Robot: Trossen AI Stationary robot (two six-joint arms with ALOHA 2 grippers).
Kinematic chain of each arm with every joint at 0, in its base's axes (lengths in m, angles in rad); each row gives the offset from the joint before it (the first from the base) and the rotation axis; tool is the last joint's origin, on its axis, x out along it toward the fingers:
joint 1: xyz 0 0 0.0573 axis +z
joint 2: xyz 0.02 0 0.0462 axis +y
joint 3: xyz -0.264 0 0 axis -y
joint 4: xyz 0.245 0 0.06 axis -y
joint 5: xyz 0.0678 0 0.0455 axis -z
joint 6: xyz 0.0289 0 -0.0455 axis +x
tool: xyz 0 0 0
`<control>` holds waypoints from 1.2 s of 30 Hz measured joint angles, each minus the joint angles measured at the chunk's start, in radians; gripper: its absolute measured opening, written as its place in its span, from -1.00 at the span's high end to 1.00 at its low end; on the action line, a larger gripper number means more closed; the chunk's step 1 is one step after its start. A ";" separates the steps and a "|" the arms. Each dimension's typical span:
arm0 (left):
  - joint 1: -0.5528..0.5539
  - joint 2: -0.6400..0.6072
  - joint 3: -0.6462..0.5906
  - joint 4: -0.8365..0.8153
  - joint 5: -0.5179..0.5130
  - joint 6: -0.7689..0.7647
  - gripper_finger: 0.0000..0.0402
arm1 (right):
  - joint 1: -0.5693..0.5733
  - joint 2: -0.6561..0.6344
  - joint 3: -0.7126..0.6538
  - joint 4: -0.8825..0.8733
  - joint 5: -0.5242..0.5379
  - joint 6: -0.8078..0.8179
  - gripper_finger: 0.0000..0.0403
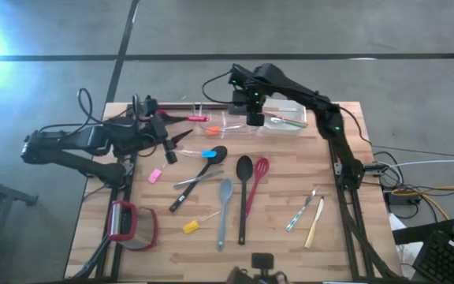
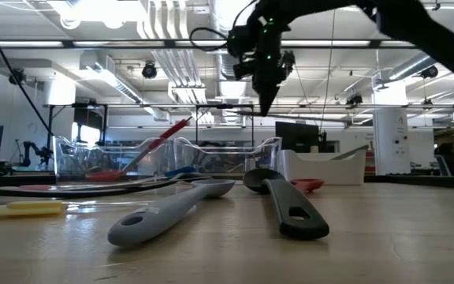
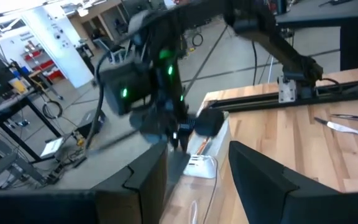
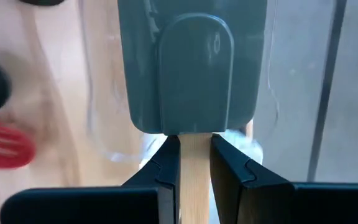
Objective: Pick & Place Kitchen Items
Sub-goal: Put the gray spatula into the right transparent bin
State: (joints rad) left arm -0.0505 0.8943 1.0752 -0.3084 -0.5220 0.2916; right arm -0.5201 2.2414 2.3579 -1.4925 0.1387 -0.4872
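The left tool (image 1: 186, 139) is waiting at the table's (image 1: 345, 237) left rear edge with its fingers (image 3: 145, 180) standing apart and nothing between them, pointed toward the other arm. Ahead of it, the right tool (image 1: 254, 120) is hanging high over the clear tub (image 1: 235, 125), its fingers (image 4: 166, 171) narrowed on the pale wooden handle of a grey-headed spatula (image 4: 188, 74). In the right wrist view the spatula's long axis is running straight out from that tool, head leading, with the tub's transparent wall just beyond the head; so the drop point is judged to be lying directly below, and the right arm is the only one placed to make it. A red-handled utensil (image 2: 152, 146) is already leaning inside the next clear tub to the left and should not foul the descent. To the right of the tool, a white tub (image 1: 286, 118) is sitting close by. Nearer the front edge, a grey spatula (image 1: 224, 213), black spoon (image 1: 243, 197), red slotted spoon (image 1: 257, 183) and metal cutlery (image 1: 299, 213) are lying loose, well clear.
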 joint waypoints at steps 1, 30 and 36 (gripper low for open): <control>0.000 -0.005 0.000 -0.001 0.000 0.001 0.12 | -0.001 0.013 -0.004 0.024 0.009 -0.018 0.78; 0.002 0.005 0.000 -0.029 0.001 0.048 0.12 | 0.135 0.100 -0.028 0.284 0.334 -0.242 0.78; 0.002 0.005 0.000 -0.030 0.001 0.049 0.12 | 0.140 0.148 -0.028 0.285 0.313 -0.222 0.78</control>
State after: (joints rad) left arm -0.0490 0.8989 1.0752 -0.3382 -0.5213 0.3408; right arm -0.3799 2.3891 2.3298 -1.2070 0.4520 -0.7088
